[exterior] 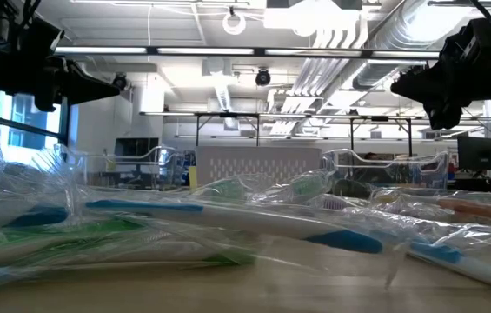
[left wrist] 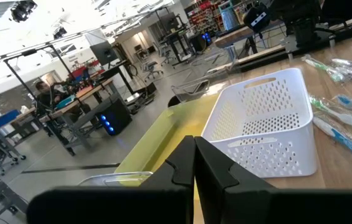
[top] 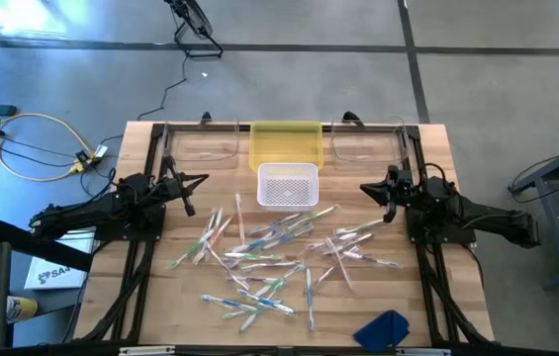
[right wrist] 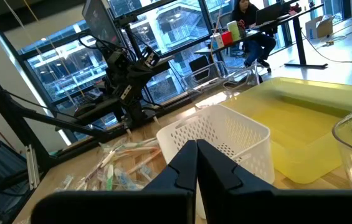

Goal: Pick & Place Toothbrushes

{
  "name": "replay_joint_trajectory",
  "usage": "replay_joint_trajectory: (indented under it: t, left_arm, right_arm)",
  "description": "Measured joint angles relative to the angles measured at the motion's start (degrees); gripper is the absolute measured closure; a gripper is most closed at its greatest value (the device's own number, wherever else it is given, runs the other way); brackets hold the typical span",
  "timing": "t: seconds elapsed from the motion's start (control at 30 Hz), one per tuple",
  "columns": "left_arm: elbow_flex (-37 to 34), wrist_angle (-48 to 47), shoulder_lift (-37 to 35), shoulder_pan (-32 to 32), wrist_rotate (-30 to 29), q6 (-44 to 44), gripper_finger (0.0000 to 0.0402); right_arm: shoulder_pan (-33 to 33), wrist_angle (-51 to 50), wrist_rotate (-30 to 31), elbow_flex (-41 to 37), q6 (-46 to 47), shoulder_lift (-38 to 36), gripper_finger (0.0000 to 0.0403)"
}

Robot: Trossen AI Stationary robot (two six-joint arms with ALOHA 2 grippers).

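Even, bright overhead light falls on the pale wooden slatted table (top: 160, 297) — shadows under the arms are soft and faint. In the low view, long white ceiling strip lamps (exterior: 254, 52) glare, and the nearest clear-wrapped white plastic toothbrushes (exterior: 228, 222) blur — out of focus at the table's front edge.

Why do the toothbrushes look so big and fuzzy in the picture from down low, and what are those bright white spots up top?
In the low view, the toothbrushes lie right in front of the camera, so they look huge and out of focus, with glare on their clear wrappers; the bright spots are ceiling lights. In the high view, the same toothbrushes look small and sharp under even light, beside the white basket.
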Motion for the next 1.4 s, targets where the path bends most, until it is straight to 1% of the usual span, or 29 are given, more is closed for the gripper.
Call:
replay_joint_trajectory:
  t: [1.17, 1.27, 1.4]
  left_arm:
    - [0.0, 0.0, 0.0, 0.0, -0.01, 0.0, 0.0402]
    - [-0.01, 0.01, 0.0, 0.0, 0.0, -0.4, 0.0402]
    - [0.0, 0.02, 0.0, 0.0, 0.0, -4.16, 0.0402]
  right_arm:
    - [-0.02, 0.04, 0.62, 0.01, -0.1, 0.01, 0.0401]
    - [-0.02, 0.04, 0.64, 0.0, -2.79, 0.01, 0.0401]
    - [-0.02, 0.04, 0.66, 0.01, -6.81, -0.01, 0.0401]
